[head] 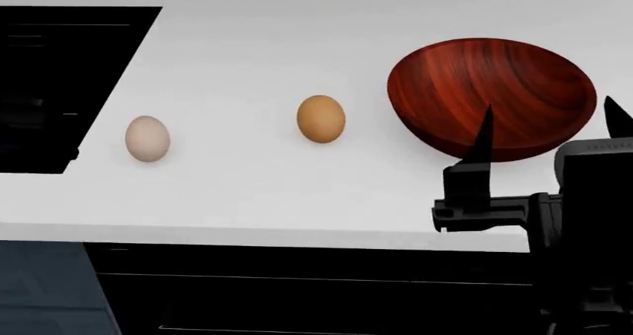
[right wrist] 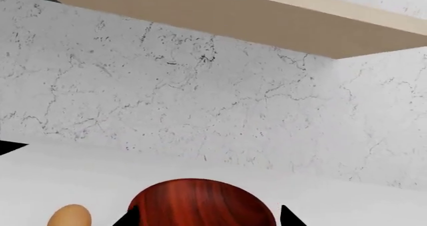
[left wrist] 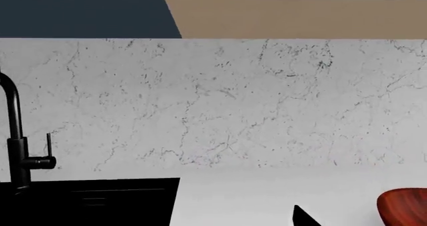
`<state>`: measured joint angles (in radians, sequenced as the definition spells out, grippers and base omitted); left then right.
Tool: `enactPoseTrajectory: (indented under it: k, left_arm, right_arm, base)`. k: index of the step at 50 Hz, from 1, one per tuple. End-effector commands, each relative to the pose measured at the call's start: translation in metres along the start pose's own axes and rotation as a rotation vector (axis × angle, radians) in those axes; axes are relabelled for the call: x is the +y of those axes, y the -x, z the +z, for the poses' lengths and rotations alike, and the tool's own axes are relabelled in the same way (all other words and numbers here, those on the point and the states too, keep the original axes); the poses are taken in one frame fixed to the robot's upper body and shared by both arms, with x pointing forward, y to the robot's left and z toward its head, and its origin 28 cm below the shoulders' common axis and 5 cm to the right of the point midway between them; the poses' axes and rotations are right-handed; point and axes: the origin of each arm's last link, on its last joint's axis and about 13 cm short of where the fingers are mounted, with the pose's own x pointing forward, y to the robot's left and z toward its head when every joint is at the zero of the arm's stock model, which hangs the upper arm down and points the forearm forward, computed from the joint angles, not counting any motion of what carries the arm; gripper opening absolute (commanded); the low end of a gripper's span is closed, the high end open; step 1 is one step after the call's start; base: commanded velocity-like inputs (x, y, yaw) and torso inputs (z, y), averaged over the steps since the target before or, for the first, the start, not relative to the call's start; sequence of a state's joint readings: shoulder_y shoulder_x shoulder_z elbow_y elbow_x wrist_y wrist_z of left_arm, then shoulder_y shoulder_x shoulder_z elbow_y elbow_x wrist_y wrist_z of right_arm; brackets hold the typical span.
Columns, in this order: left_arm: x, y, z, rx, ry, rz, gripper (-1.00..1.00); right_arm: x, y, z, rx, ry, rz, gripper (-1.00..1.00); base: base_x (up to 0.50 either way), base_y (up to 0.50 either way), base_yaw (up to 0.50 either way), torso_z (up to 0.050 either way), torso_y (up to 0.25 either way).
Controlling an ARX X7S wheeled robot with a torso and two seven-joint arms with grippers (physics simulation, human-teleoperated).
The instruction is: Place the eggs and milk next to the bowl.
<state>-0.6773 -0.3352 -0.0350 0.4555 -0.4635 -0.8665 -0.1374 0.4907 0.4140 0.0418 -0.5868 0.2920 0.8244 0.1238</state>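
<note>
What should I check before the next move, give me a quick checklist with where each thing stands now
1. Right gripper open and empty: ok, fingers spread, nothing between them.
2. Orange-brown egg free on the white counter: ok, apart from the wooden bowl.
3. Pale egg safe from the black sink: ok, though it lies near the edge.
4. Milk carton located: not ok, in no view.
5. Left gripper state: cannot tell, only one dark tip shows.
6. Counter space beside the bowl: ok, bare towards the orange-brown egg.
</note>
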Motion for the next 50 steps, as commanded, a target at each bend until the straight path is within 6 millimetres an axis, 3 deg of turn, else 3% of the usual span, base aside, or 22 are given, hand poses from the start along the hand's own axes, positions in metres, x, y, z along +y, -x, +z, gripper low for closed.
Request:
enactPoseTrajectory:
  k: [1,15,24,50]
  left_arm:
    - [0.0008,-0.0049,0.0066,-0.008,-0.014,-0.017,1.00]
    - [0.0015,-0.0035,0.0047,0.007,-0.014,-0.014,1.00]
    - [0.0004,-0.0034,0.0075,0.015,-0.006,-0.012,1.00]
    - [0.0000,-0.0024,0.0062,0.032,0.001,-0.022,1.00]
  right_arm:
    - [-0.0027,-0.0043,0.0094,-0.001,-0.005,0.012,1.00]
    - [0.0029,-0.0052,0.0038,0.009,-0.008,0.046,1.00]
    - [0.0037,-0.0050,0.0062,0.007,-0.012,0.063,1.00]
    - [0.0057,-0.0060,0.0084,0.012,0.000,0.076,1.00]
  base:
    - [0.00,-0.30,0.00,0.000,0.000]
    - [0.00,-0.48,0.00,0.000,0.000]
    - [0.00,0.00,0.00,0.000,0.000]
    - [0.34,0.00,0.00,0.000,0.000]
